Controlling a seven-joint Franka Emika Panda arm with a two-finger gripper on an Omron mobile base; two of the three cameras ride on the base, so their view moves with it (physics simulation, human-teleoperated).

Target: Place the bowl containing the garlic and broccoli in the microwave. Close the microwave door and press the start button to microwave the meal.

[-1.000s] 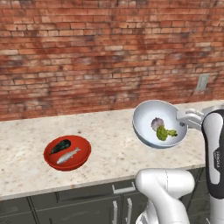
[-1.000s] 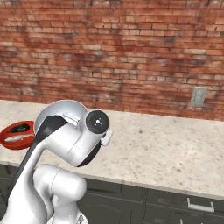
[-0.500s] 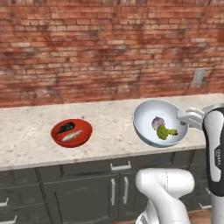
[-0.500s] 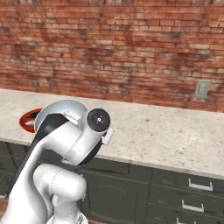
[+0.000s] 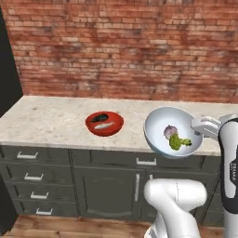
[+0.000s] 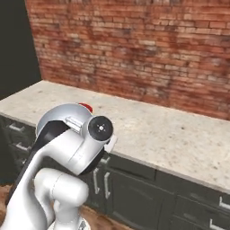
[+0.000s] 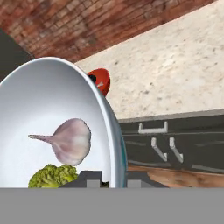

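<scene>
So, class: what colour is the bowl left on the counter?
Red, clearest in the left base view.

1. In the left base view the white arm rises at 5 o'clock, forearm upright at the 3 o'clock edge.
2. The gripper [image 5: 201,126] points toward 9 o'clock, jaws clamped on the rim of the bowl [image 5: 160,128], which is held clear of the counter.

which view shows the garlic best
The hand view: the garlic lies large and sharp against the white inside of the bowl, above the broccoli. The left base view shows it small; in the right base view I can't make it out.
</scene>
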